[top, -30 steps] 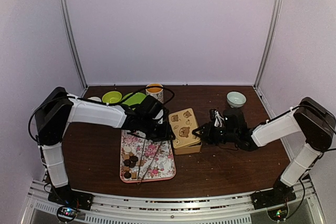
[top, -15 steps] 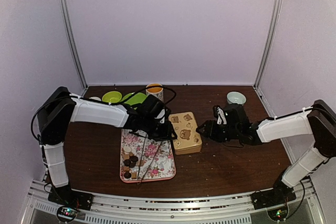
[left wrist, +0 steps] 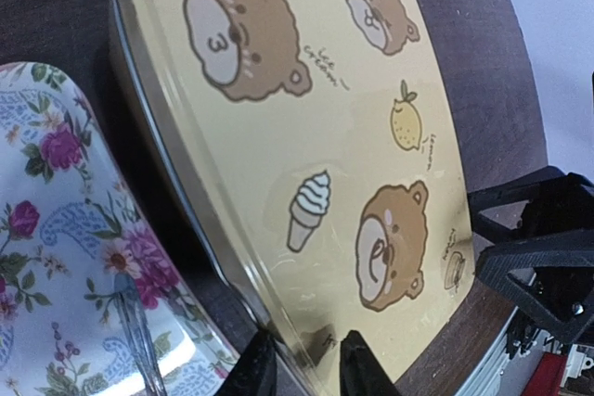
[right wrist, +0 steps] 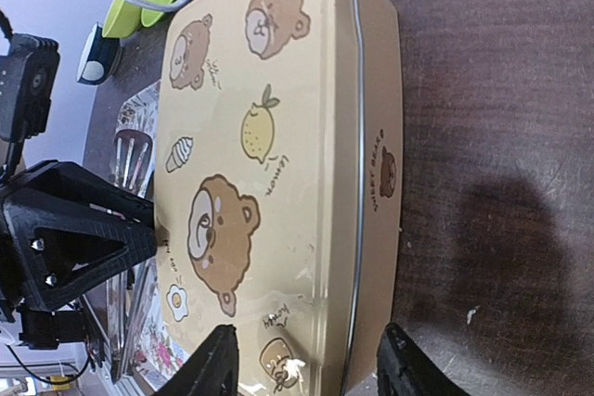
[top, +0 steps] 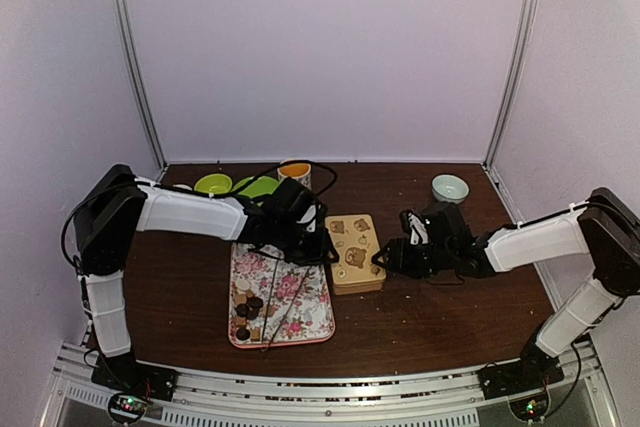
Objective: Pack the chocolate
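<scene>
The chocolate (top: 246, 311) lies where it lay a second ago, on the near end of the floral tray (top: 305, 292). That is back toward my base from my left hand (top: 322, 253) and well apart from my right hand (top: 381, 259). The bear-printed tin (top: 355, 247) between my two hands now sits flat, where a second ago its top stood tilted up. My left hand is narrow with the tin's edge between its tips, though I cannot tell whether it presses, and my right hand, pinched small at the tin's other edge back then, now stands wide across that end.
</scene>
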Available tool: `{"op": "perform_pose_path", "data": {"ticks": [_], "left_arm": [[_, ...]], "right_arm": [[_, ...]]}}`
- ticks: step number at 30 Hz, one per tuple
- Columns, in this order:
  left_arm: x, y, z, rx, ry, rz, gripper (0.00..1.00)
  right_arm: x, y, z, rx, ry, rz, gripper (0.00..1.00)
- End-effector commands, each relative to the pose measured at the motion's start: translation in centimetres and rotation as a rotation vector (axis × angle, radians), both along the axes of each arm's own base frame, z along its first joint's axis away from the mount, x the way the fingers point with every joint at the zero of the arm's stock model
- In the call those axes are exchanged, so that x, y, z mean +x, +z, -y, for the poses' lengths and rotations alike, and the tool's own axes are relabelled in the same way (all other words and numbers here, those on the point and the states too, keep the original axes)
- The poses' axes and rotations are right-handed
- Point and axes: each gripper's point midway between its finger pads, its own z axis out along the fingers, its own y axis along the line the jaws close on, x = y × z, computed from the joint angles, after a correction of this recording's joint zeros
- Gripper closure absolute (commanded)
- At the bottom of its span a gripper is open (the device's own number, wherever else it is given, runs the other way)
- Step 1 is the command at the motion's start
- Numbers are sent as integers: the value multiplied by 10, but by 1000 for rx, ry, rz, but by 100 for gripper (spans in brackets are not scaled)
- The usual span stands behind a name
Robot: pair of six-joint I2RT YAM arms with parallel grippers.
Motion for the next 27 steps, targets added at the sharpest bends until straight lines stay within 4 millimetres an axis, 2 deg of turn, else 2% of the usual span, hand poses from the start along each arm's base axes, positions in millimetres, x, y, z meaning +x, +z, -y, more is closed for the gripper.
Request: {"op": "perform_pose_path", "data": {"ticks": [1,5,13,27], "left_arm": [[14,7,5,-24,6,29,74],[17,7,3,-11,9,31,74],[27,8,-2,-2,21,35,74],[51,-4,-10,12,45,14,73]], "right_arm": [[1,-6,-5,2,25,-11,50],[7,-5,-7,0,27,-9,50],[34,8,-8,-33,38,26,46],[82,-4,-12,-64,34,1,51]]}}
